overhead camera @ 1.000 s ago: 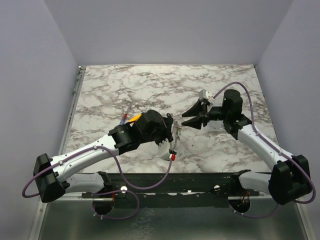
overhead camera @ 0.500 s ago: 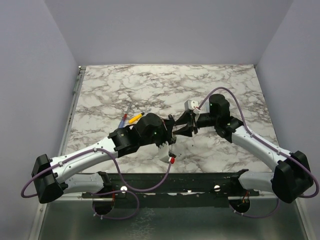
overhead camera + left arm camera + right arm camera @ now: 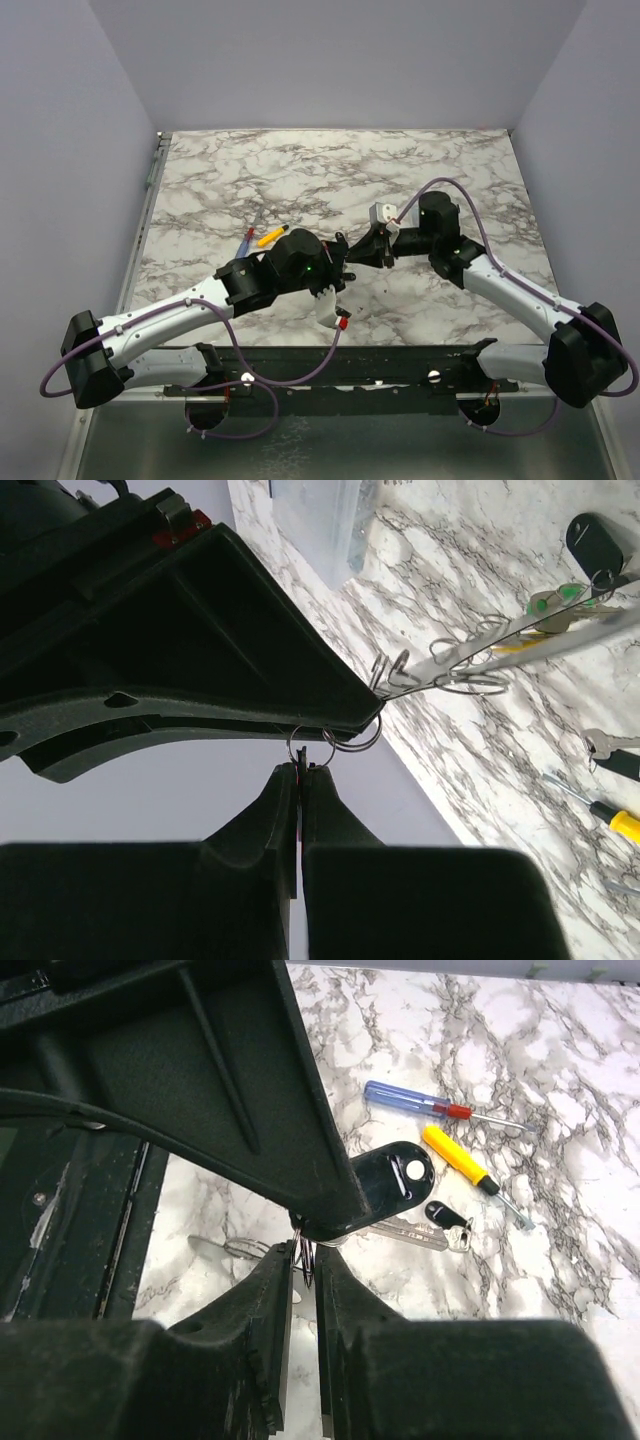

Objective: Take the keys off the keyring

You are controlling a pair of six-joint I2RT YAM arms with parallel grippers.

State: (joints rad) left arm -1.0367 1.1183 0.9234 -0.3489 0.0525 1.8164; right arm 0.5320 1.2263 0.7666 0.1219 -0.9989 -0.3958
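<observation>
Jaws pinch keyring (image 3: 303, 1250); black key (image 3: 446, 1214) flat, blade toward fob (image 3: 392, 1178).

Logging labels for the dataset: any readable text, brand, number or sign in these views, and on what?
No text is readable in any view.
The black key tag is blank, only a white dot.
The blue screwdriver and yellow screwdriver show no print.
Any stamping on the keys is too small to read.
No markings show on the left claw or right claw, both shut on the keyring.
</observation>
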